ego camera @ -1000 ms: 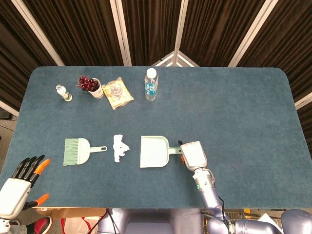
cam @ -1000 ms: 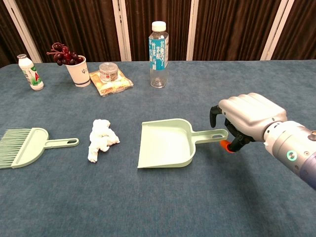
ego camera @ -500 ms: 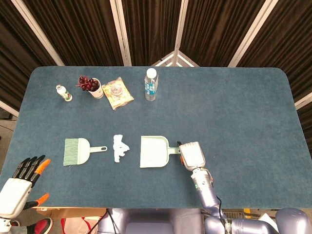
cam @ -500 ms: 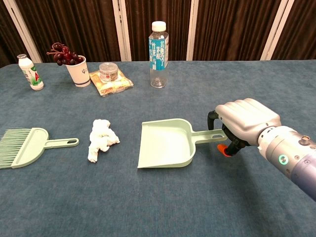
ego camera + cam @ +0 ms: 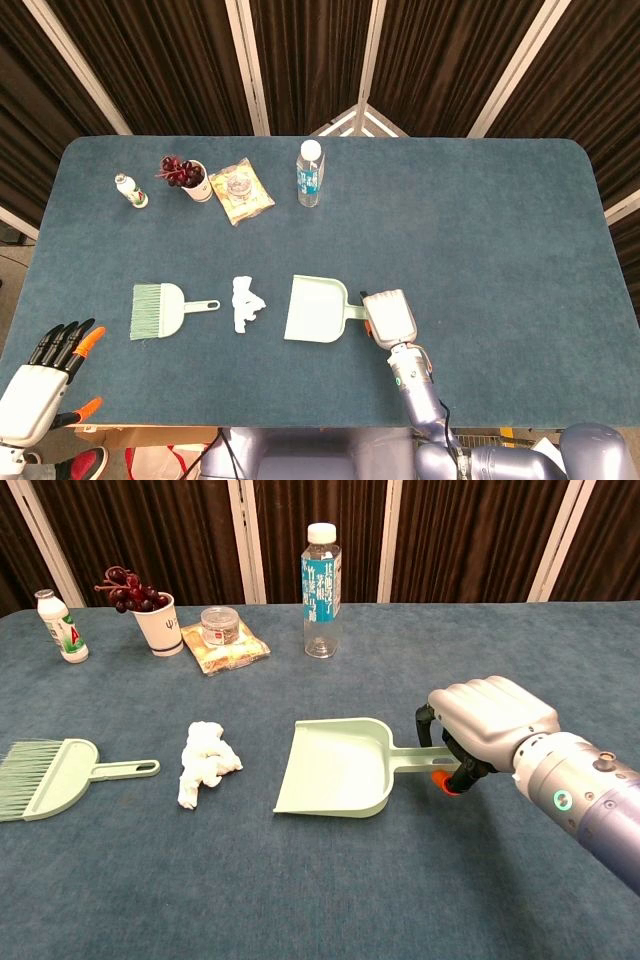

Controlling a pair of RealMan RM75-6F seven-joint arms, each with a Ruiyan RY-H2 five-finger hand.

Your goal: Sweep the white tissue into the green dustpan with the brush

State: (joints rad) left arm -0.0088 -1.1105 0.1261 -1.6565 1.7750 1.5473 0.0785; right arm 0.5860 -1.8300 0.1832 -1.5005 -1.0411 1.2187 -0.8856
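The white tissue [image 5: 245, 302] [image 5: 205, 760] lies crumpled on the blue table, between the brush and the dustpan. To its left the pale green brush [image 5: 158, 309] [image 5: 50, 777] lies flat, handle pointing at the tissue, with nothing touching it. On the tissue's right lies the green dustpan [image 5: 315, 310] [image 5: 335, 765], slightly askew with its mouth toward the tissue. My right hand [image 5: 388, 318] [image 5: 485, 725] has its fingers curled over the end of the dustpan's handle and grips it. My left hand [image 5: 45, 375] hangs off the table's near left corner, fingers spread and holding nothing.
Along the far side stand a water bottle [image 5: 310, 173] [image 5: 321, 577], a paper cup of dark grapes [image 5: 193, 178] [image 5: 158, 620], a snack packet with a small jar on it [image 5: 240, 190] [image 5: 222, 640] and a small white bottle [image 5: 130, 190] [image 5: 62, 627].
My right hand has moved left over the handle's end, and the dustpan has slid a little left and turned slightly. My left hand has sunk a little lower.
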